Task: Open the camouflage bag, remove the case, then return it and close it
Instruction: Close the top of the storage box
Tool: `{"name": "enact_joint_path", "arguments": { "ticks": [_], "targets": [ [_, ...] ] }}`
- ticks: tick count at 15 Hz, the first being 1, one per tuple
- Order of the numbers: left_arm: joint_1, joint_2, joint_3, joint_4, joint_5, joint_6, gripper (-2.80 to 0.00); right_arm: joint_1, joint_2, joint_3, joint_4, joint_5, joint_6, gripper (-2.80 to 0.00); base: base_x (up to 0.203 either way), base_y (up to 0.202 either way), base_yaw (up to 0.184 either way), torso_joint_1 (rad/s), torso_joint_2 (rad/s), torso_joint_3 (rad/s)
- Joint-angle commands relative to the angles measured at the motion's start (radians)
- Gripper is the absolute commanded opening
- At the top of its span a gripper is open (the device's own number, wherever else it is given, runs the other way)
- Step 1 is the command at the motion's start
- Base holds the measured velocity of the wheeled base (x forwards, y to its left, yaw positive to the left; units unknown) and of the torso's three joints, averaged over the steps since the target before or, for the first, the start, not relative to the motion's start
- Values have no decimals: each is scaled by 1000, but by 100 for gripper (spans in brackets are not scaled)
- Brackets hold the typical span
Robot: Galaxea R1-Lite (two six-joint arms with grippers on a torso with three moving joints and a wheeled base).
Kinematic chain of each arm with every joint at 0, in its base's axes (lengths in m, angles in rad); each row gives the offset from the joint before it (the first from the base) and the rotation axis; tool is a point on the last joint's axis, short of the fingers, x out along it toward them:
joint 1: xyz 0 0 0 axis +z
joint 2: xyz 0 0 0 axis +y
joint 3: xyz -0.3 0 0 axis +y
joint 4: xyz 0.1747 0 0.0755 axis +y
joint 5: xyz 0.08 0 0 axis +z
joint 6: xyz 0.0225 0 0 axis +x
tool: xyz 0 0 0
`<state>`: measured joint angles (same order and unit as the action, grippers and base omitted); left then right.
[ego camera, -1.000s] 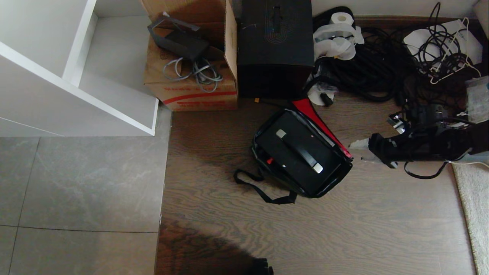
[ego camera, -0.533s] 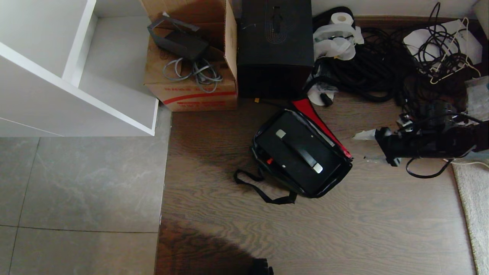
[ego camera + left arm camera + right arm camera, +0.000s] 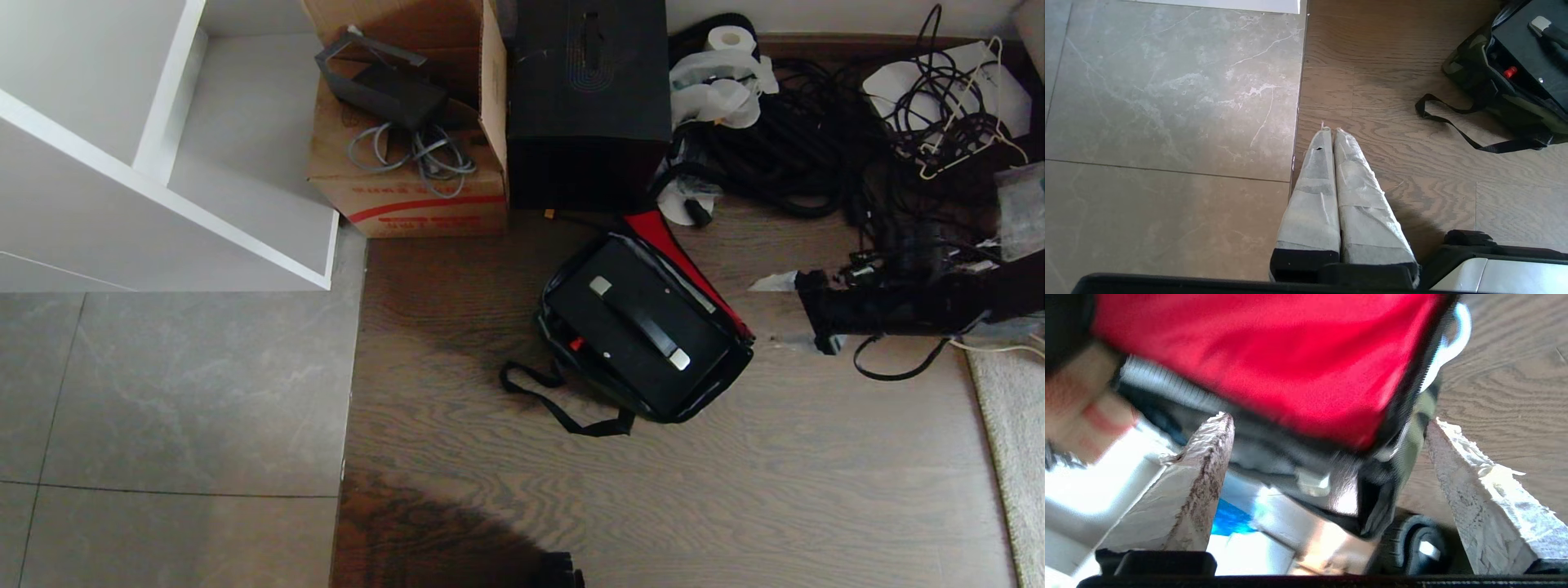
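The camouflage bag (image 3: 552, 335) lies open on the wooden floor, its red flap lining (image 3: 660, 237) folded back toward the far right. The black case (image 3: 608, 343) sits inside it, with the bar handle (image 3: 641, 322) facing up. My right gripper (image 3: 780, 314) hovers just right of the bag and is open, holding nothing. In the right wrist view its taped fingers (image 3: 1208, 473) stand wide apart in front of the red lining (image 3: 1274, 355) and the bag's camouflage edge (image 3: 1419, 433). My left gripper (image 3: 1329, 130) is shut and parked over the floor, short of the bag's strap (image 3: 1453, 126).
A tall black box (image 3: 588, 98) and a brown carton (image 3: 408, 171) stand behind the bag. A tangle of black cables (image 3: 800, 147) and paper rolls (image 3: 729, 39) fills the back right. A white shelf unit (image 3: 163, 163) stands at the left, a pale rug (image 3: 1012, 441) at the right edge.
My right gripper has opened wider, its wrist has rolled, and it has drawn slightly back and away from the bag's right side. Bag and case have not moved.
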<state>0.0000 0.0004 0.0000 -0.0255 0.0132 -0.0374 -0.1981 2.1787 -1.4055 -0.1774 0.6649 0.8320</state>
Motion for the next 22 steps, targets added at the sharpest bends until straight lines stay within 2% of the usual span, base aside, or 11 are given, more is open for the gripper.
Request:
{"name": "enact_joint_path", "arguments": {
  "ticks": [1, 3, 6, 8, 13, 16, 19, 20, 22],
  "targets": [
    [0, 0, 9, -1, 1, -2, -280, 1, 64, -34, 7, 1, 41, 0, 0, 0, 0, 0, 0, 0],
    [0, 0, 9, -1, 1, -2, -280, 0, 122, -84, 38, -5, 128, 0, 0, 0, 0, 0, 0, 0],
    [0, 0, 9, -1, 1, -2, -280, 3, 166, -126, 51, -49, 172, 0, 0, 0, 0, 0, 0, 0],
    [0, 0, 11, -1, 1, -2, -280, 9, 199, -161, 43, -52, 196, 0, 0, 0, 0, 0, 0, 0],
    [0, 0, 9, -1, 1, -2, -280, 36, 269, -270, -12, -74, 314, 0, 0, 0, 0, 0, 0, 0],
    [0, 0, 9, -1, 1, -2, -280, 41, 285, -296, -20, -74, 350, 0, 0, 0, 0, 0, 0, 0],
    [0, 0, 9, -1, 1, -2, -280, 47, 331, -395, -63, -99, 412, 0, 0, 0, 0, 0, 0, 0],
    [0, 0, 9, -1, 1, -2, -280, 53, 335, -403, -74, -109, 410, -280, 0, 0, 0, 0, 0, 0],
    [0, 0, 9, -1, 1, -1, -280, 57, 340, -420, -88, -114, 401, -280, 0, 0, 0, 0, 0, 0]
  ]
}}
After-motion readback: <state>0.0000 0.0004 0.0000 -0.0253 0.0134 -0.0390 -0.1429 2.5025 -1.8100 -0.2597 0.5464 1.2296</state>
